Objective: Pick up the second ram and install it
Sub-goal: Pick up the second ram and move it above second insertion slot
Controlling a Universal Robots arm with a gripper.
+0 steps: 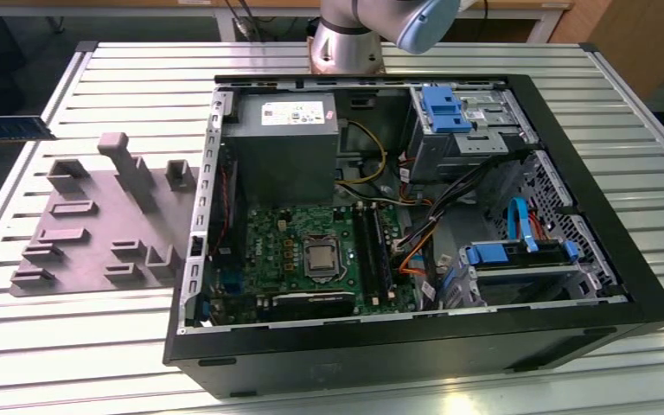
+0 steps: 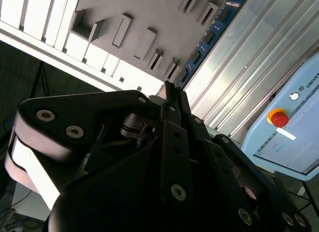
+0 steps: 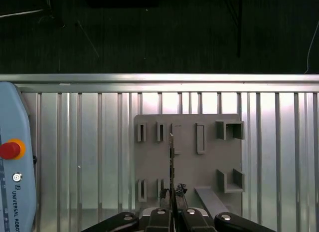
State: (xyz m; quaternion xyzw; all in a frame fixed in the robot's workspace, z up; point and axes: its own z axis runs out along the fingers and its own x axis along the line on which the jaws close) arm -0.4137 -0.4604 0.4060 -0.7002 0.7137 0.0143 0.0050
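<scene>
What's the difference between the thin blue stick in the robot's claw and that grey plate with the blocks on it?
The second ram is a narrow blue board with dark chips; the grey holder plate is broad and plain grey, with raised blocks. The second ram is clamped in the gripper, up off the table; the grey holder plate lies flat on it. Both are outside the open computer case.

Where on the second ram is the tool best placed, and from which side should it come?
Probably the middle of its length, clamped across the two flat faces, coming in from above over a long edge. The second ram is thin and long, so only the faces offer clamping area; the tool holds it this way, the rest projecting free.
</scene>
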